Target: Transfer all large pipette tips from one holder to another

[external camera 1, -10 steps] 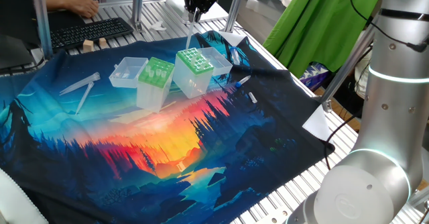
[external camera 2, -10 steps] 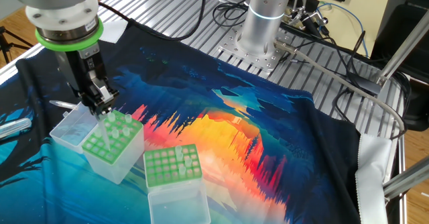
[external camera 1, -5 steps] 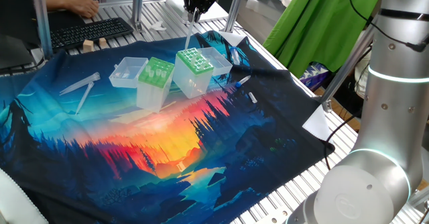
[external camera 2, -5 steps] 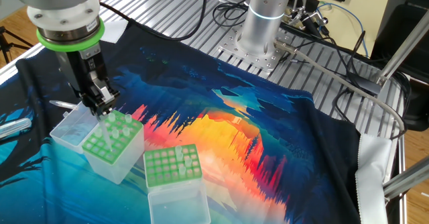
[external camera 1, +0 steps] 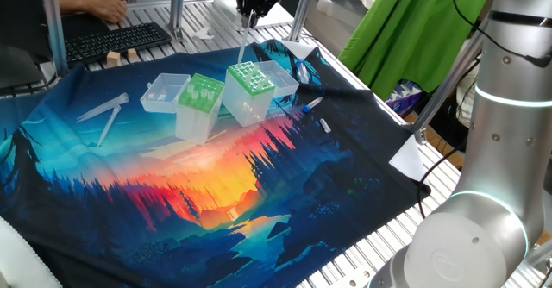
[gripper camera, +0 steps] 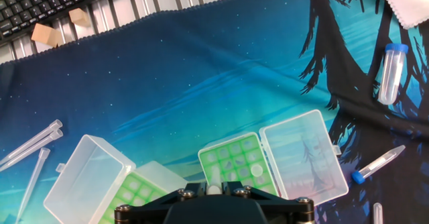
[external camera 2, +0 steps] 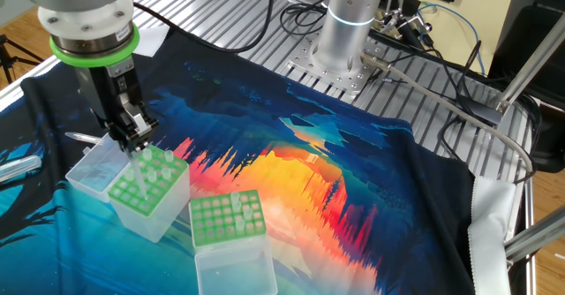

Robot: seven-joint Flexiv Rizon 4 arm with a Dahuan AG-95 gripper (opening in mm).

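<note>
One clear pipette tip [external camera 2: 141,178] hangs upright just above the wide-holed green box [external camera 2: 168,202], its top end pinched in the claw [external camera 2: 134,143], which points straight down. Nothing has shifted over the last second: claw and tip have stayed where they were, so the transfer looks paused mid-carry. The tip is apparently free of this box but not yet taken to the fine-grid green box [external camera 2: 228,233] just beside it on the cloth-covered surface [external camera 2: 353,180].
</note>
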